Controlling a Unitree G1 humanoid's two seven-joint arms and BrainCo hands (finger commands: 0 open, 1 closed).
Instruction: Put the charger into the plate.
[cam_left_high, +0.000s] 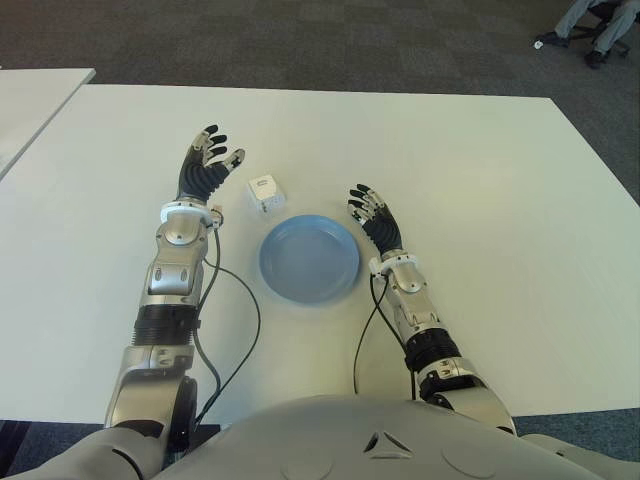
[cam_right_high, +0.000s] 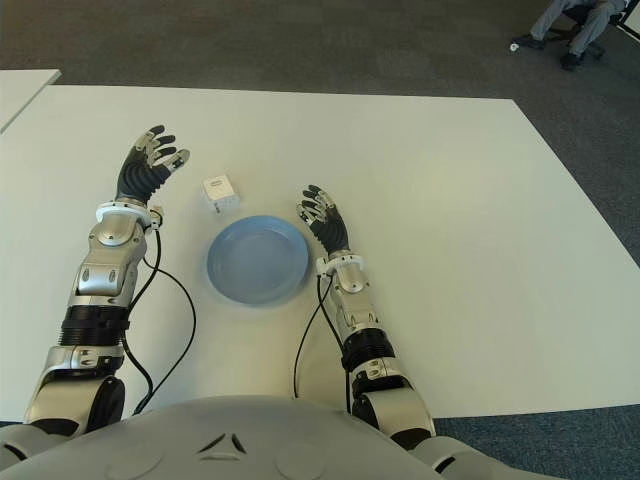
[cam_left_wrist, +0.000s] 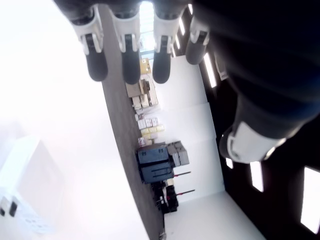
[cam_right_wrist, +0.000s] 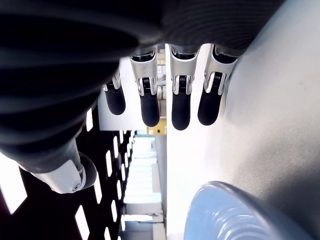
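A small white cube charger (cam_left_high: 264, 193) sits on the white table (cam_left_high: 480, 180), just beyond the far left rim of the round blue plate (cam_left_high: 310, 260). The plate holds nothing. My left hand (cam_left_high: 208, 165) is open, fingers spread, a short way to the left of the charger and not touching it; the charger (cam_left_wrist: 22, 190) shows pale in the left wrist view. My right hand (cam_left_high: 370, 212) is open beside the plate's right rim, and the plate's edge (cam_right_wrist: 240, 212) shows in the right wrist view.
A second white table's corner (cam_left_high: 35, 100) stands at the far left. Dark carpet lies beyond the table, with a seated person's legs (cam_left_high: 590, 25) at the far right. Black cables (cam_left_high: 235, 320) trail from both wrists toward my body.
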